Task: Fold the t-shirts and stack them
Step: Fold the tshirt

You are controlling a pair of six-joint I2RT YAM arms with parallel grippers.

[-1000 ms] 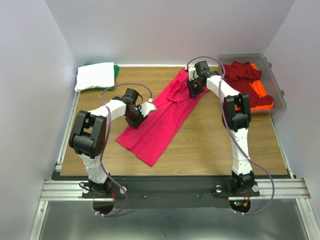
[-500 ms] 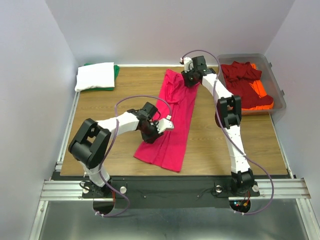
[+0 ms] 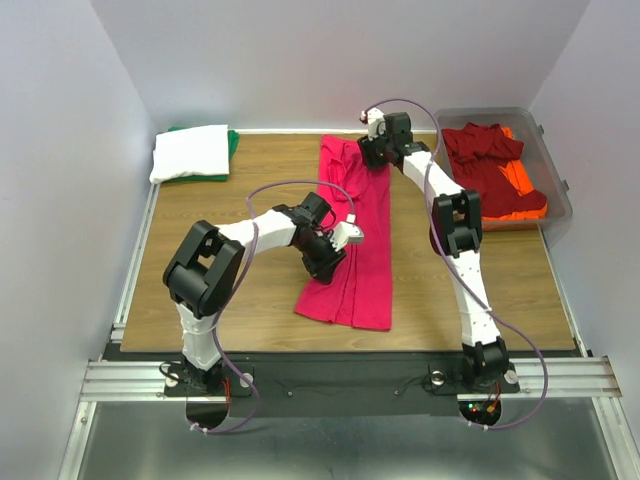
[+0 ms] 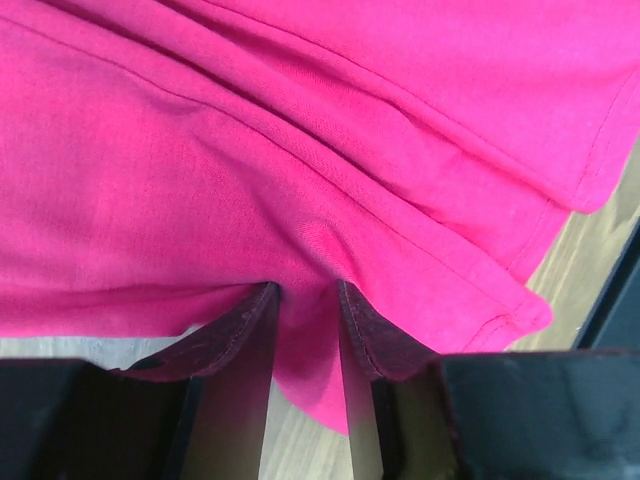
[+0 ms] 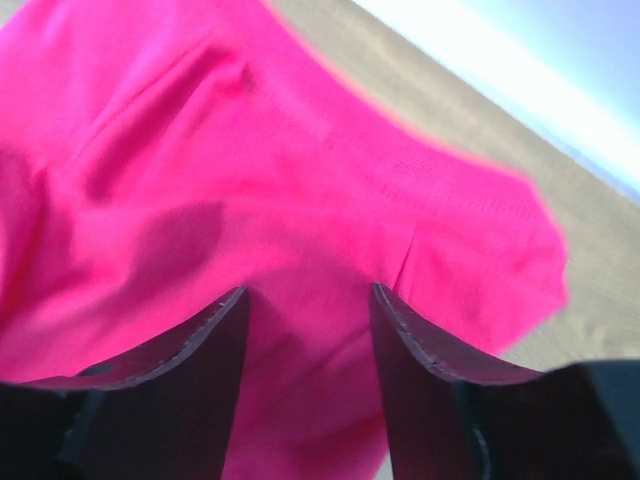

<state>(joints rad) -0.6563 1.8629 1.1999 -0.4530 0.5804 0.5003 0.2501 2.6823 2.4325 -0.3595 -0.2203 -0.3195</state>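
Swung round from its earlier slant, the bright pink-red t-shirt (image 3: 362, 262) of soft cloth now lies almost straight on the brown wooden bench (image 3: 250, 170). Its long axis runs from the far edge toward the arm bases. The left arm has come in toward the middle and the right arm has reached further back.

From above, the left claw (image 3: 338, 242) sits on the garment's left long edge, about three-quarters of the way down, so the cloth spreads to its right. The right claw (image 3: 366, 153) is at the far end of the same strip. The two claws therefore stand well apart along the length, the left being nearer the free near hem. A folded white t-shirt (image 3: 190, 152) rests on a green one (image 3: 233, 139) at the far left corner. Dark red t-shirts (image 3: 488, 160) and orange t-shirts (image 3: 527, 190) fill the clear grey plastic bin (image 3: 545, 128) at the far right.

The left wrist view shows the left claw (image 4: 305, 292) part open over the pink cloth, with a tuck running down between its fingers (image 4: 238, 335). A double hem corner lies to its right over bare wood.

The right wrist view shows the right claw (image 5: 305, 295) with its fingers spread wide. The cloth lies slack beneath them and is not gripped, and its edge ends just beyond them.

Any next fold likely depends on the left claw getting a hold on that side edge.
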